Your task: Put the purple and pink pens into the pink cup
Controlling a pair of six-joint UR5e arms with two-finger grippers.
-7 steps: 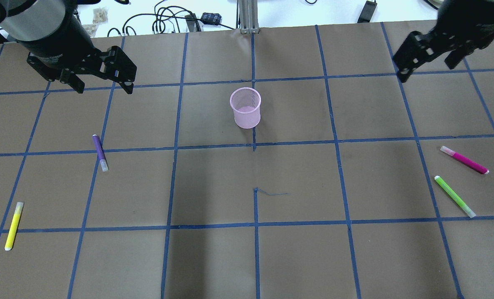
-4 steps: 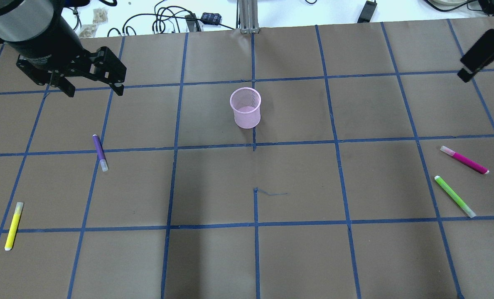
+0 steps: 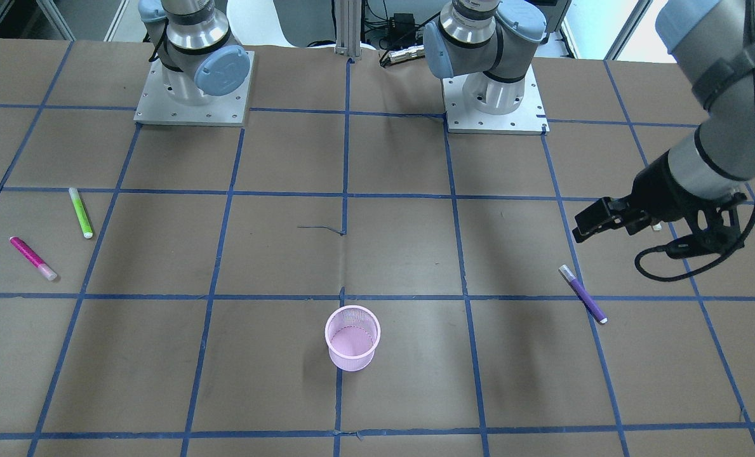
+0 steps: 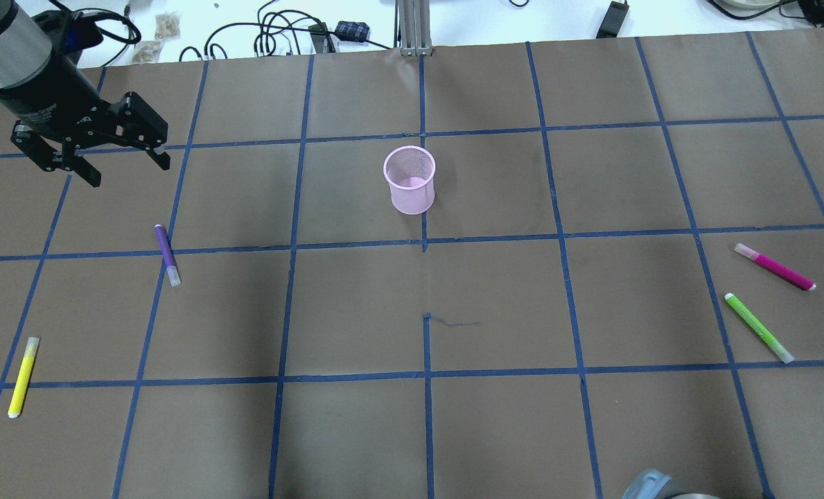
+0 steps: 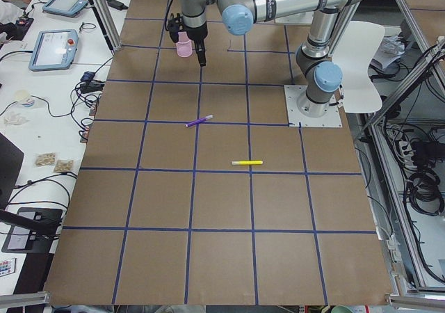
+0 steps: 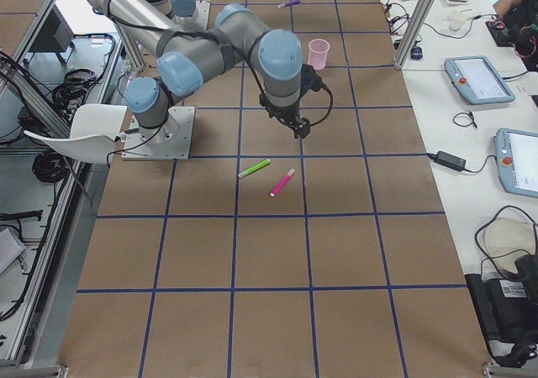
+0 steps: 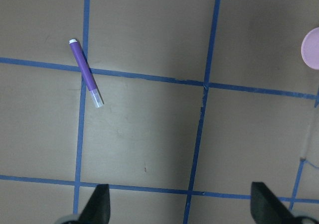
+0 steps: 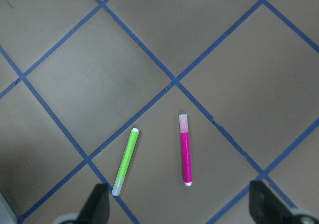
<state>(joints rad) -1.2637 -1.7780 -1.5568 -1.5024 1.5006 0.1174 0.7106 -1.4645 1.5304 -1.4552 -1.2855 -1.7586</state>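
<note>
Nothing is in the cup, so as I read it the whole job is ahead of me.

At the left edge of the surface [image 4: 495, 312] a yellow pen [image 4: 23, 377] lies flat on the near side. It is not part of the task. Farther back on the left, my left end effector [image 4: 131, 174] hangs above the paper with its fingers spread wide and nothing between them. The left wrist view confirms this, with both fingers at the bottom edge and bare paper in the gap. The purple pen [image 4: 167, 255] lies flat across a blue tape line, nearer than that end effector and a little to its right, touching nothing else.

In the middle, toward the far side, the pink cup [image 4: 409, 180] stands upright on the centre tape line. Its mesh interior looks empty.

On the right, the pink pen [image 4: 774, 267] lies flat, with a green pen [image 4: 758, 328] just beside it on the near side. The two are apart. My right end effector [image 8: 178, 194] is out of the overhead frame. Its wrist view looks straight down on both pens with the fingers spread, holding nothing.

What remains, in my judgement, is to pick up the purple pen with the left arm and the pink pen with the right, and to put each into the cup.
</note>
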